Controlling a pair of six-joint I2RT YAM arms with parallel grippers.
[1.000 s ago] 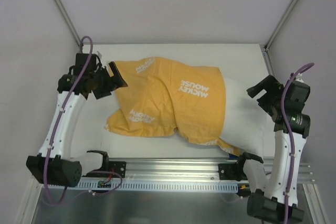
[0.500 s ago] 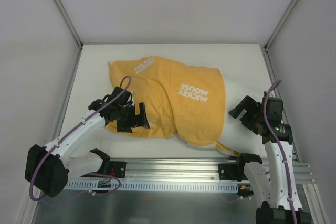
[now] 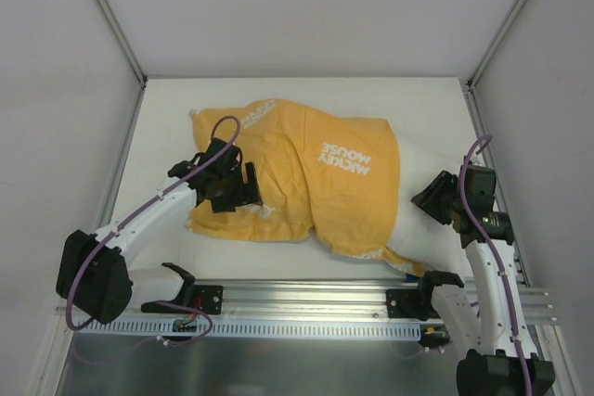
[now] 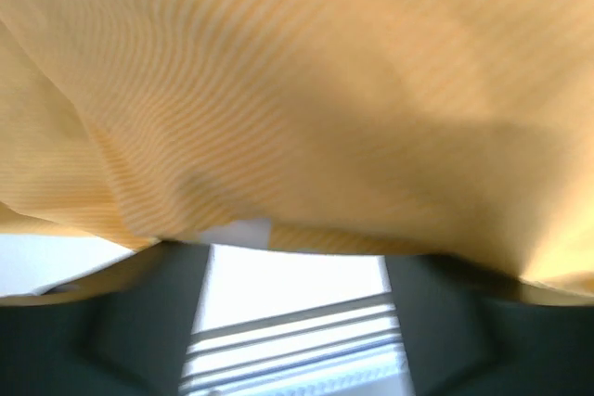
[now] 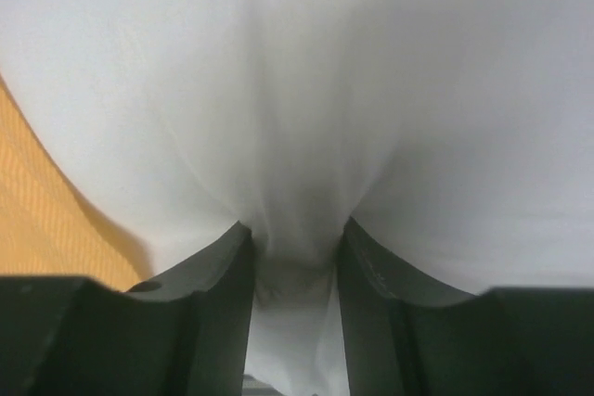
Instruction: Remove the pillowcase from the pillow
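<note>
- Right gripper [image 3: 436, 198], lower right of the top view: jaws narrow, pinching a fold of the white pillow [image 3: 416, 166]. It should serve as a firm anchor.
- Left gripper [image 3: 236, 188], left of centre: jaws apart, orange pillowcase [image 3: 311, 173] beneath the tips, no grip evident. Best to gather cloth alone, then close.
- Pillowcase, mid-frame: only the pillow's right end shows bare. The pull likely goes leftward, low over the table [image 3: 427, 99].

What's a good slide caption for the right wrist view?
Right hand pinching a fold of the white pillow, orange pillowcase edge at left.
</note>
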